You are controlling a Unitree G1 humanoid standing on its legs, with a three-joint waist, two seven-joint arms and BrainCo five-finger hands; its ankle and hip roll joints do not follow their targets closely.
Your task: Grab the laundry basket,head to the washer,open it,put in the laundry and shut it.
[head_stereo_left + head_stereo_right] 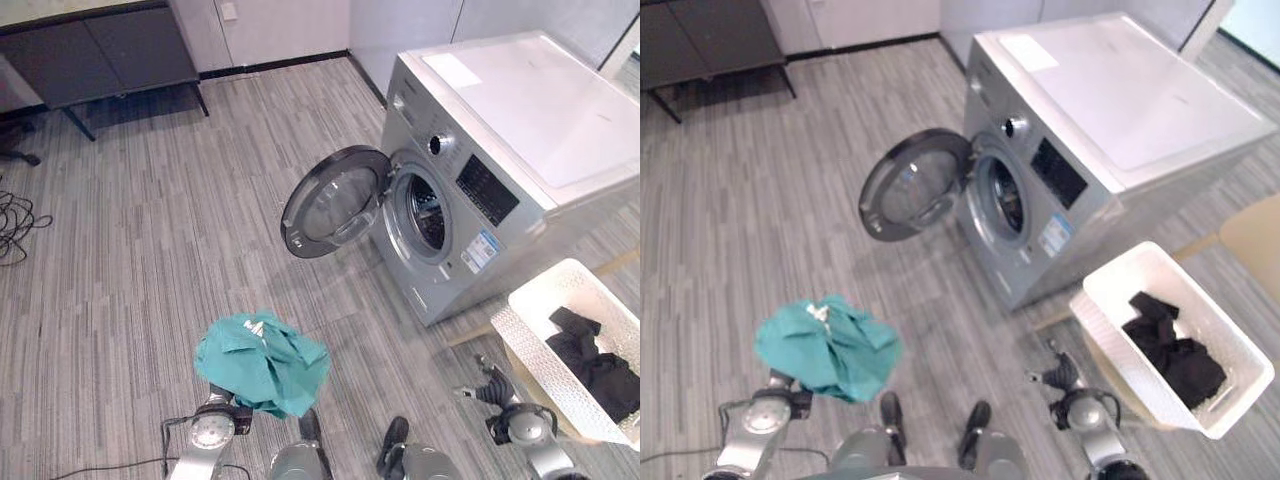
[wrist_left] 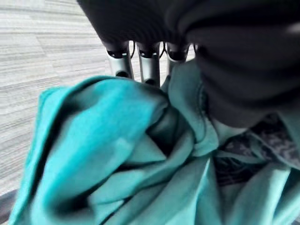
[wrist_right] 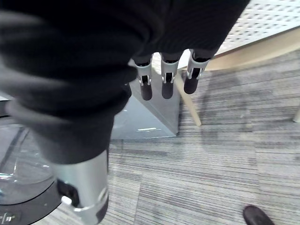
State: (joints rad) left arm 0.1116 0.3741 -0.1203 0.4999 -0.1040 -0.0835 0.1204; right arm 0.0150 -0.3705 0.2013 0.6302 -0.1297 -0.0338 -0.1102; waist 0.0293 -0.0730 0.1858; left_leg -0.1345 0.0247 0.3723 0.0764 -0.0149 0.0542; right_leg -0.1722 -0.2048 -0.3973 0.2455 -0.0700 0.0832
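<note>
Left hand (image 2: pixel 150 65) clenched on the teal garment (image 1: pixel 262 362), fingers curled into the bunched cloth in the left wrist view; in the left eye view it sits lower left of frame, cloth draped over the hand and hanging above the floor. Right hand (image 3: pixel 166 77) holds nothing, fingers relaxed and pointing down above the floor, lower right of the left eye view, just beside the basket.

Washer (image 1: pixel 520 150): silver front-loader, upper right of frame, white top, standing on the grey striped floor (image 1: pixel 150 230). Its round door (image 1: pixel 330 202) is swung wide open toward frame centre, drum opening (image 1: pixel 428 215) exposed and dark inside.

Dark cabinet (image 1: pixel 100 50) on thin legs against the wall, upper left, well apart from the washer.

Laundry basket (image 1: pixel 1110 300): white, perforated walls, at right edge of frame beside the washer's lower front corner, resting on a light wooden chair or stool (image 3: pixel 243 54) whose legs show in the right wrist view. Black clothes (image 1: pixel 1170 350) lie inside the basket.

Teal garment is in the left hand.
</note>
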